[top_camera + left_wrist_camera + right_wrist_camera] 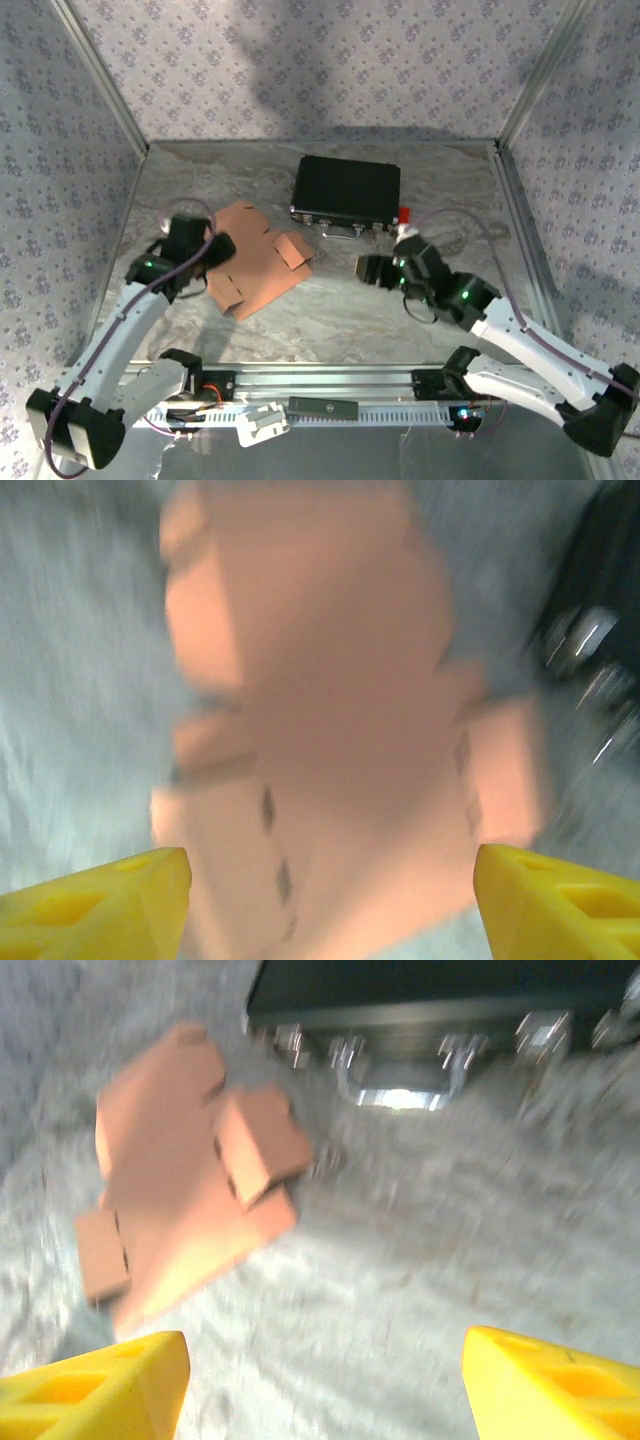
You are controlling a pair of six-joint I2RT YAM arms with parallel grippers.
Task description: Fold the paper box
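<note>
paper box (pixel 258 262) flat | black case (pixel 346 190) closed | left pincer (pixel 217 248), right pincer (pixel 366 268): jaws apart, empty

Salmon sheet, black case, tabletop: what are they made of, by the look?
The paper box: thin matte cardboard, salmon-orange, with cut flaps and crease lines. The black case: rigid dark shell, plastic or coated, unclear; shiny, metal-looking latches on its front edge. The table: grey marbled pattern, perhaps printed laminate; not certain.
</note>
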